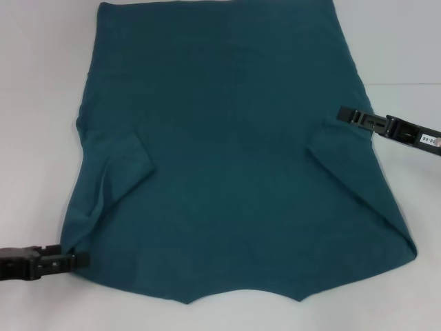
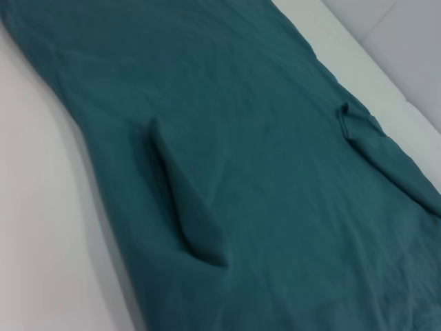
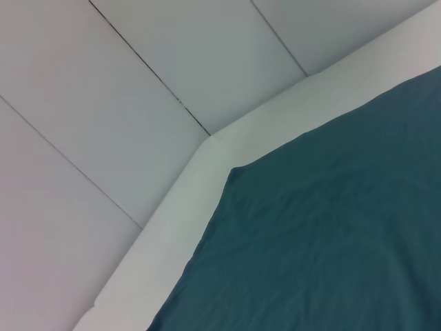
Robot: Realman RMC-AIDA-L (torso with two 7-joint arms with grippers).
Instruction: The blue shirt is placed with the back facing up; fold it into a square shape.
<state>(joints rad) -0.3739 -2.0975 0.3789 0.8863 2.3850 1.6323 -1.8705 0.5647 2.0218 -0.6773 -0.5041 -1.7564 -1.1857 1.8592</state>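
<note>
Shirt [image 1: 234,158] — between both hands.

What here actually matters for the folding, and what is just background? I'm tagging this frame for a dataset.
Part of the job:
- the blue shirt, spread flat with both sleeves folded inward
- left gripper, at the shirt's near left edge
- right gripper, at the shirt's right edge beside the folded sleeve

Just there:
- the white table under the shirt
- nothing else lies about
</note>
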